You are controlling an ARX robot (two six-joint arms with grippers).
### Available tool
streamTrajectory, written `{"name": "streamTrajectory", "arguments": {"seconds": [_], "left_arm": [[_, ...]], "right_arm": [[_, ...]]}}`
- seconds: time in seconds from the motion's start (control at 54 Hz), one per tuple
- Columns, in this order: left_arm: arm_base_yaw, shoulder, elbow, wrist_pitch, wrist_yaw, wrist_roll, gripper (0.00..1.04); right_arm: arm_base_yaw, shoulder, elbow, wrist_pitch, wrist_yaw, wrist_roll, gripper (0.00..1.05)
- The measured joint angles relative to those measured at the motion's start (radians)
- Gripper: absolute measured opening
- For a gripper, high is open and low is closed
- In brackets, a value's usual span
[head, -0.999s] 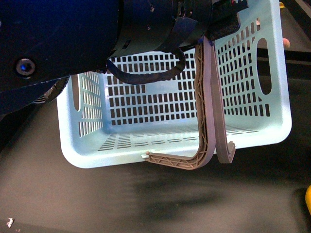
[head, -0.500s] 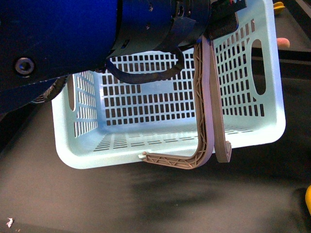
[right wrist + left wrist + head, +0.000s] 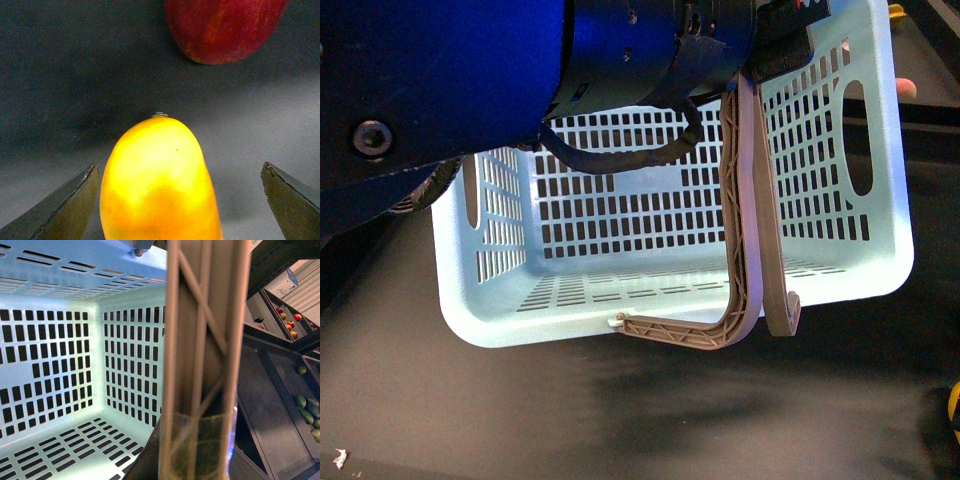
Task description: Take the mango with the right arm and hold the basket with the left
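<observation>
Readable text: none in any view.
basket: plain pale blue plastic, no lettering legible.
left pincer: small red and white marks above it, too small to read.
pale tag: near the dark shelves, blurred, illegible.
mango: plain skin, nothing legible.

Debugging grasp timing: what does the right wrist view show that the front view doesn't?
Right wrist only: the mango between the tips of the open right gripper, neither touching it, and a red fruit beyond. Front only: the light blue basket hanging tilted by its long side's rim from the left gripper, plus the left arm. Both: the dark tabletop; the yellow sliver at the front view's right edge can't be identified.
</observation>
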Motion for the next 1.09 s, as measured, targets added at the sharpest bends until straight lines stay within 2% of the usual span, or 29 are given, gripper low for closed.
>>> {"name": "streamTrajectory", "arguments": {"seconds": [0.389, 0.648, 0.87, 0.944, 1.092], "left_arm": [[0.0, 0.0, 0.0, 0.0, -0.001, 0.0, 0.06], [0.0, 0.0, 0.0, 0.0, -0.001, 0.0, 0.06], [0.0, 0.0, 0.0, 0.0, -0.001, 0.0, 0.06], [0.0, 0.0, 0.0, 0.0, -0.001, 0.0, 0.06], [0.0, 0.0, 0.0, 0.0, -0.001, 0.0, 0.06]], "right_arm": [[0.061, 0.062, 0.066, -0.083, 0.016, 0.006, 0.96], [0.066, 0.074, 0.072, -0.099, 0.032, -0.005, 0.96], [0.057, 0.074, 0.068, -0.099, 0.035, -0.017, 0.68], [0.054, 0.072, 0.064, -0.096, 0.034, -0.019, 0.64], [0.048, 0.054, 0.036, -0.091, 0.023, -0.018, 0.63]]}}
